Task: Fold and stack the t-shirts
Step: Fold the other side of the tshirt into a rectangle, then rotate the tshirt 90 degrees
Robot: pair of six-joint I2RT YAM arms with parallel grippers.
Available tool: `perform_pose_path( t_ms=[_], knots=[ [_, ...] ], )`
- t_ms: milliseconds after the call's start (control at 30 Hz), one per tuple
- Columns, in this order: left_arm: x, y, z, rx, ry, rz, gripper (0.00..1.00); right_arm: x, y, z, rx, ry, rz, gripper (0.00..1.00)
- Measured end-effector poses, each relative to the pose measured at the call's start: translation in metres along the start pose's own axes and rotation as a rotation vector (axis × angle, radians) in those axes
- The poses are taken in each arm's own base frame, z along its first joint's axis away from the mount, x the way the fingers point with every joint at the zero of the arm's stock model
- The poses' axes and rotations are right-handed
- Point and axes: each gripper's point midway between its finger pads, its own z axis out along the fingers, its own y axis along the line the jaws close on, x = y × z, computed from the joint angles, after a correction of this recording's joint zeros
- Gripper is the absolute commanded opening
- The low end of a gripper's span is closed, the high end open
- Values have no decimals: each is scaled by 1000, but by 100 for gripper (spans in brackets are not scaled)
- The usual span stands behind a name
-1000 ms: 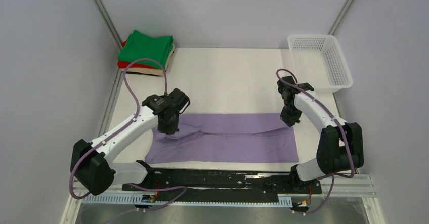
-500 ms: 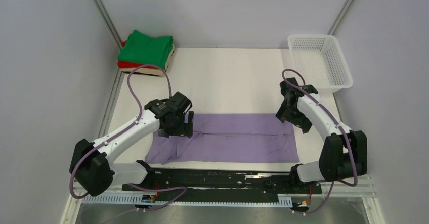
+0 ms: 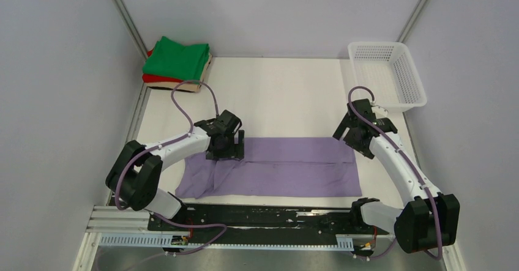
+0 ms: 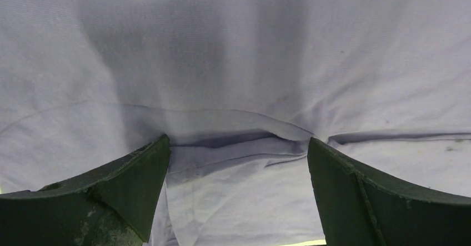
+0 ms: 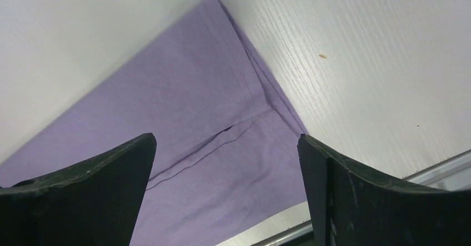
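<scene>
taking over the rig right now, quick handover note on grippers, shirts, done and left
Left gripper: open, low over the left part of the purple shirt, holding nothing.
Right gripper: open, above that shirt's far right corner, holding nothing.
Purple shirt: a long band on the table, near middle, folded lengthwise, left end rumpled.
Far left corner: green shirt on top, red shirt and beige shirt beneath.
Done: three stacked; lengthwise fold.
Left: fold the purple shirt across, put it on the green shirt.
</scene>
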Motion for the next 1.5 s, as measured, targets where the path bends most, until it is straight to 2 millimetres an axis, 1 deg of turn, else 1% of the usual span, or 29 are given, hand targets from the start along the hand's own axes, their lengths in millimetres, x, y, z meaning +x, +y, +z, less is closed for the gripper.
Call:
perform_pose_path(
  t_ms=[100,200,300,433,533,667,800,867,967,1100,1200,1267,1333,1433,1500],
  knots=[
    [8,3,6,1,13,2,100,6,-1,3,-3,13,-3,100],
    [17,1,8,28,33,4,100,10,-2,4,-5,24,-4,100],
    [24,-10,-1,87,39,13,100,11,-2,4,-11,21,2,100],
    [36,-29,-17,156,45,43,100,12,-3,2,-19,13,9,100],
    [44,-35,-26,174,59,49,100,12,-3,4,-22,10,10,100],
    [51,-40,-29,191,82,44,100,16,-5,7,-16,17,7,100],
    [59,-52,-30,239,105,45,100,20,-7,11,-8,25,-2,100],
    [68,-64,-29,270,131,70,100,20,-6,12,-10,22,-5,100],
    [77,-77,-30,312,148,105,100,18,-4,12,-17,15,-7,100],
    [83,-86,-34,346,156,141,100,15,0,13,-35,4,-7,100],
    [77,-80,-37,303,132,146,100,13,3,12,-56,-2,-13,100],
    [69,-72,-41,255,90,135,100,13,8,10,-83,1,-19,100],
    [56,-60,-51,219,23,96,100,13,16,9,-123,9,-27,100],
    [33,-46,-68,229,-73,-12,100,15,36,9,-222,39,-37,100],
    [14,-31,-71,254,-140,-130,100,18,56,10,-307,70,-43,100]
  ],
)
